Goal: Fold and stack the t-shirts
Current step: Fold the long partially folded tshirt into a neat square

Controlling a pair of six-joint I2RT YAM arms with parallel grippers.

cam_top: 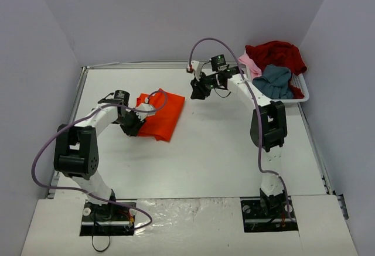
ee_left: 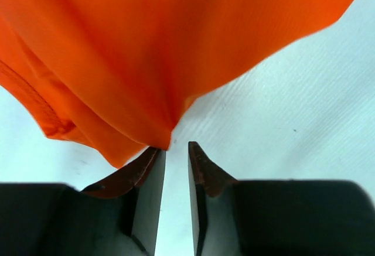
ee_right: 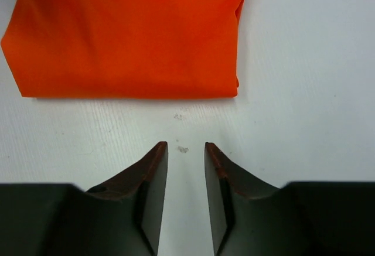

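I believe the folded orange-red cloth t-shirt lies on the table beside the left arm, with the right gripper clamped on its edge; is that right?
Not quite: the right wrist view shows the right gripper open, apart from the folded orange-red cloth t-shirt, with bare table between. The shirt does lie beside the left arm.

The top external camera looks down from high above and behind the two arm bases, wide enough to take in the whole white table (cam_top: 222, 150) and the far walls. The left wrist camera looks forward along the left gripper (ee_left: 176, 149), very close to the orange-red t-shirt (ee_left: 176, 45). The right wrist camera looks past the right gripper (ee_right: 186, 147) down at the tabletop from slightly farther back. The shirt and the tabletop appear in all three views.
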